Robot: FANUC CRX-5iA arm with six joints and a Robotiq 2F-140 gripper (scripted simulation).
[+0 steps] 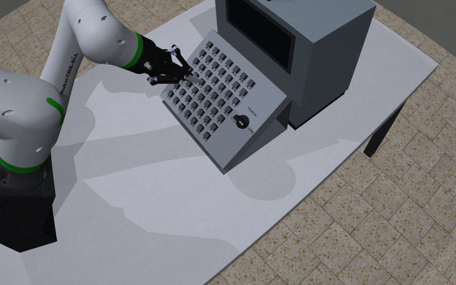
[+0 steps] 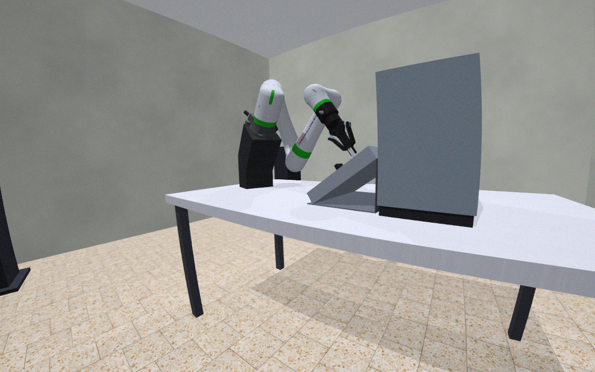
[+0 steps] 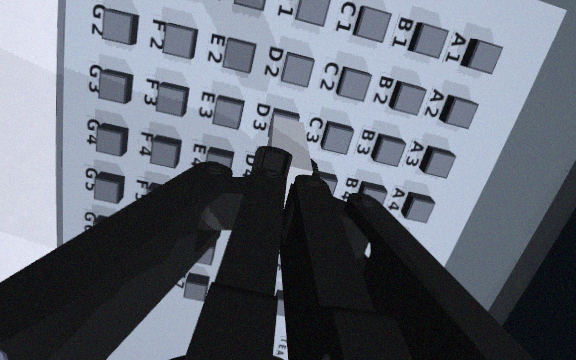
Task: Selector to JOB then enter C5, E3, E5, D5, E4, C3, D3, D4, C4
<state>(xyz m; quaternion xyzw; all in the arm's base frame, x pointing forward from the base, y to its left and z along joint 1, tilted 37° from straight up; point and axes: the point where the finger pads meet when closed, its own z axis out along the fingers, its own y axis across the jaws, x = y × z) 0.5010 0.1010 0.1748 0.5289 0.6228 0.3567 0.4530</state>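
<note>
The keypad panel (image 1: pixel 258 101) (image 3: pixel 75 160) slopes up toward the machine; no key is lit. The selector (image 1: pixel 241 122) has its white mark toward JOB. My gripper (image 1: pixel 192 77) (image 2: pixel 350 150) (image 3: pixel 282 143) is shut, with its pale tip over the D3 key (image 3: pixel 285 115); contact cannot be told. In the wrist view the E3 key (image 3: pixel 228 113) and C3 key (image 3: pixel 337 138) flank it, the E4 key (image 3: pixel 219 157) is partly covered, and D4 is hidden. The C5 key (image 1: pixel 221 86), D5 key (image 1: pixel 214 95), E5 key (image 1: pixel 207 103) and C4 key (image 1: pixel 214 79) show in the top view.
The tall grey machine cabinet (image 1: pixel 332 67) (image 2: pixel 429 138) with a dark screen (image 1: pixel 258 33) stands just behind the panel. Other keys surround the gripper's tip closely. The robot's black pedestal (image 1: pixel 17 216) (image 2: pixel 257 161) stands on the white table (image 1: pixel 173 205) (image 2: pixel 244 207).
</note>
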